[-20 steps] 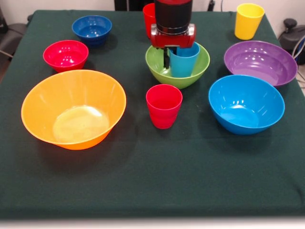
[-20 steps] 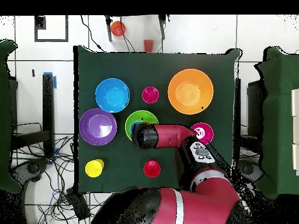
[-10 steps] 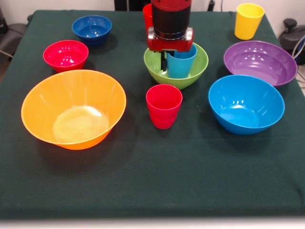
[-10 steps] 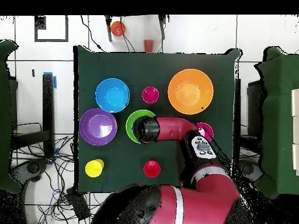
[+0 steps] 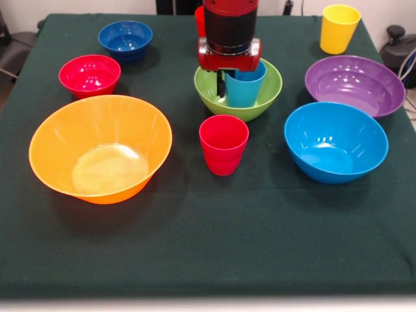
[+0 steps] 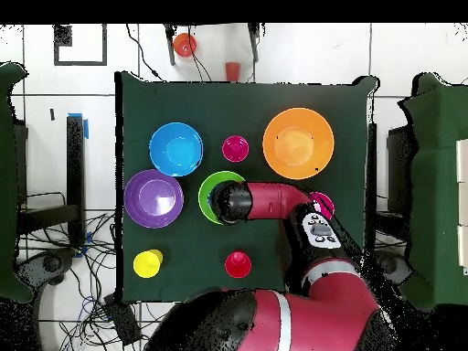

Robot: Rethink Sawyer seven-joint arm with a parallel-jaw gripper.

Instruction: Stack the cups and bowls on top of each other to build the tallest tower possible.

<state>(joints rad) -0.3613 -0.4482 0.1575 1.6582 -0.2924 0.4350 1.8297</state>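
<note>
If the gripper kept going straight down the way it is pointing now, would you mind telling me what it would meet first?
Most likely the green bowl: the gripper points down into it, right beside the light blue cup standing inside. Depth is hard to judge, so it may already be touching the cup's wall.

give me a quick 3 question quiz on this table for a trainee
1. True or false: the light blue cup stands inside the green bowl.
2. Which bowl lies nearest the yellow cup? A) orange bowl B) purple bowl C) small red bowl
3. Fill in: the claw hangs over the ____ bowl.

Key:
1. True
2. B, the purple bowl
3. green
</note>
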